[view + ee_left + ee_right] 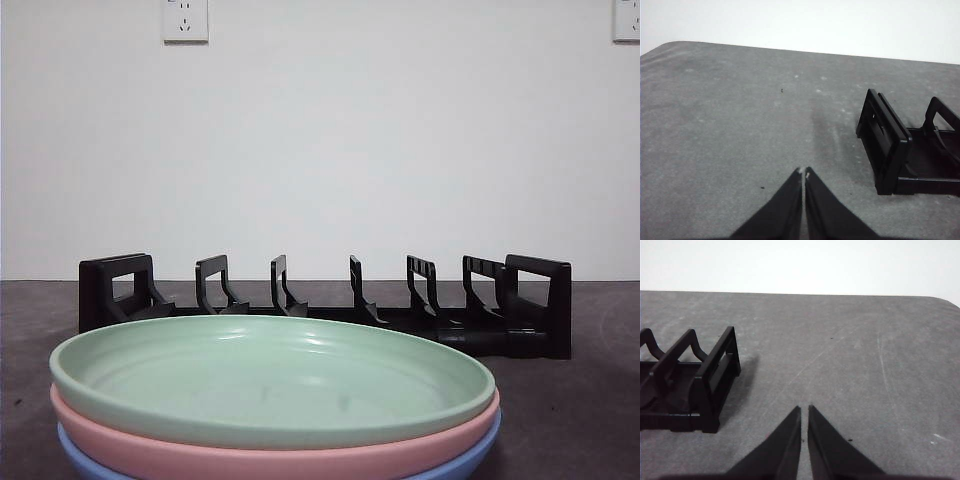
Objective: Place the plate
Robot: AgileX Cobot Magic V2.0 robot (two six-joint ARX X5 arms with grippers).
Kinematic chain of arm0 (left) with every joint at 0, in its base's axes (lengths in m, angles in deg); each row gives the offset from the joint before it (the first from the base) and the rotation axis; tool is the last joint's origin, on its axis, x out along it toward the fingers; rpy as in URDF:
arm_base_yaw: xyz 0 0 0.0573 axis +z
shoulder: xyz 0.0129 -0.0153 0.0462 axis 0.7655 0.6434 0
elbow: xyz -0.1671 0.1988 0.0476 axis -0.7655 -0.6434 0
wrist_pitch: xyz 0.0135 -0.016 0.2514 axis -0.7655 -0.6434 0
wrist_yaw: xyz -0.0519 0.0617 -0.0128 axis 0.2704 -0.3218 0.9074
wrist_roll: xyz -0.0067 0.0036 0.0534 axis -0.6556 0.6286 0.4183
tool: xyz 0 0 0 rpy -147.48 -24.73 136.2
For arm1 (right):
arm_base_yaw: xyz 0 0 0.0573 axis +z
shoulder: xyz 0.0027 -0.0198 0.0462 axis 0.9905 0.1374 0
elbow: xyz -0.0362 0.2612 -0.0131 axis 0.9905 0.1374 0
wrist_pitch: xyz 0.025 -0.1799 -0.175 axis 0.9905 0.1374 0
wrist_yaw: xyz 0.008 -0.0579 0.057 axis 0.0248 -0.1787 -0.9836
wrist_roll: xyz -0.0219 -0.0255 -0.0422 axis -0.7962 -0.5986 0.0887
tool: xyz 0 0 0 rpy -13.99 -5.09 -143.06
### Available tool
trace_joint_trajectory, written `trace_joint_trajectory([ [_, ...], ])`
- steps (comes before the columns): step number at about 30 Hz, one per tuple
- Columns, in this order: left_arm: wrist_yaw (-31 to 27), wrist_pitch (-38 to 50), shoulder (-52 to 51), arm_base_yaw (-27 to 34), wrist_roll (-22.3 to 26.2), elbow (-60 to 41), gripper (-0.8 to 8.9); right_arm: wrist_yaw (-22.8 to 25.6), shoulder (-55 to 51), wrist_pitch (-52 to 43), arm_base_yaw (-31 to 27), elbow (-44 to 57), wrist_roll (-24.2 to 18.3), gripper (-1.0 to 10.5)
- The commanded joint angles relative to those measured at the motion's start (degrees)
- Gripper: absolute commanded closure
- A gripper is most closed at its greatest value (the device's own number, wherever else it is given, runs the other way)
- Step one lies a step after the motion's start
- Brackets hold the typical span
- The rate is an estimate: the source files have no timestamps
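Three stacked plates, green plate (270, 375) on pink plate (250, 455) on blue plate (470, 455), cut off at the bottom edge; one rack (330, 310) behind. Left gripper (803, 172) and right gripper (804, 409) jaws pressed together.

green plate (270, 385) | flat, topmost on pink plate (300, 458) | before black rack (320, 310)

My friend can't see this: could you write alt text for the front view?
Three stacked plates, green plate over pink plate over blue plate, fill the foreground. Behind them stands an empty black dish rack on a grey table.
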Motion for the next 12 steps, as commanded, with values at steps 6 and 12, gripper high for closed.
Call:
trace_joint_trajectory([
  [6,0.1,-0.3,0.0,0.0,0.0,-1.0,8.06,0.0,0.1,-3.1,0.1,0.2,0.6,9.2],
  [12,0.1,-0.3,0.0,0.0,0.0,-1.0,8.06,0.0,0.1,-3.1,0.1,0.2,0.6,9.2],
])
